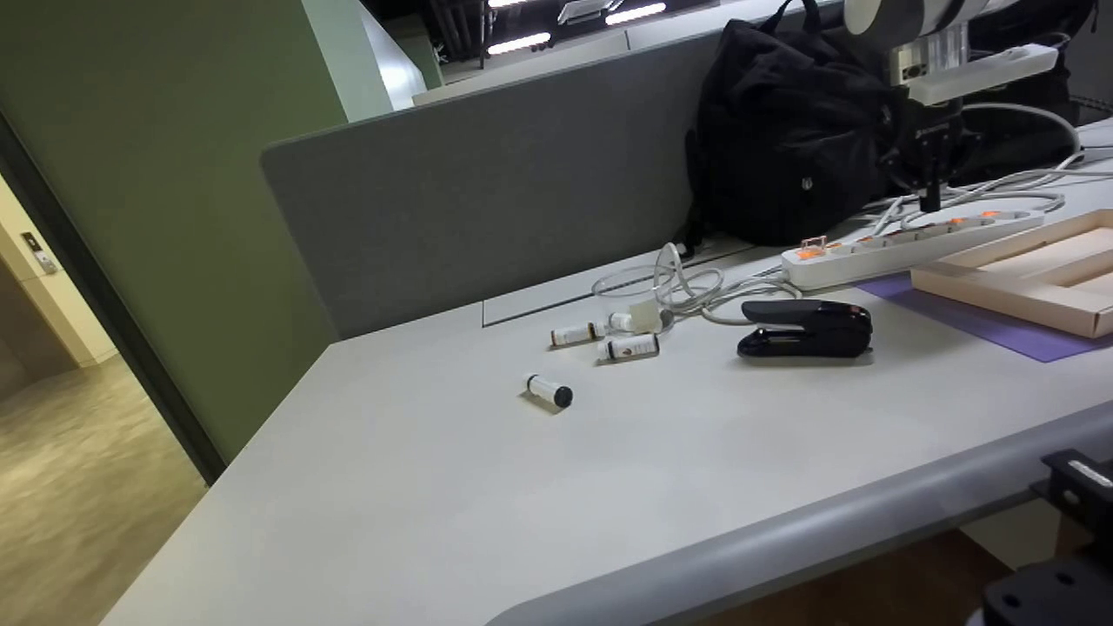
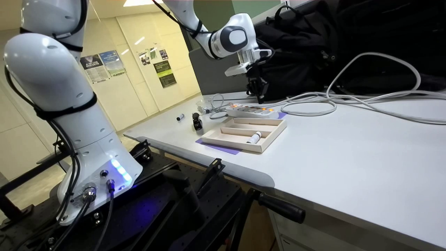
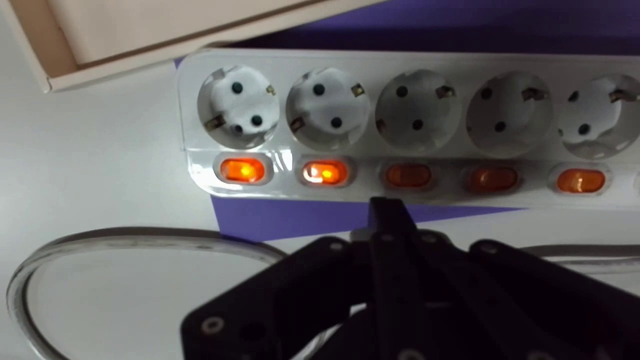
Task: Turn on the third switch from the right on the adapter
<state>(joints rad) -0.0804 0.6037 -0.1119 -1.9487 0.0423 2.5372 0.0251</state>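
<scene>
Desk, grey partition, green wall beyond — gripper near adapter, fingers together

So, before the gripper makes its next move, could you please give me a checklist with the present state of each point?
1. Third switch, counted from the left in the wrist view, needs turning on: ok, it looks unlit.
2. Gripper shut for pressing: ok.
3. Gripper clear of the adapter: ok, it hangs above in both exterior views.
4. Fingertips lined up over that switch: cannot tell; the wrist view shows them below and slightly left of it.
5. Pale box away from that switch: ok, it lies along the adapter's opposite edge.
</scene>
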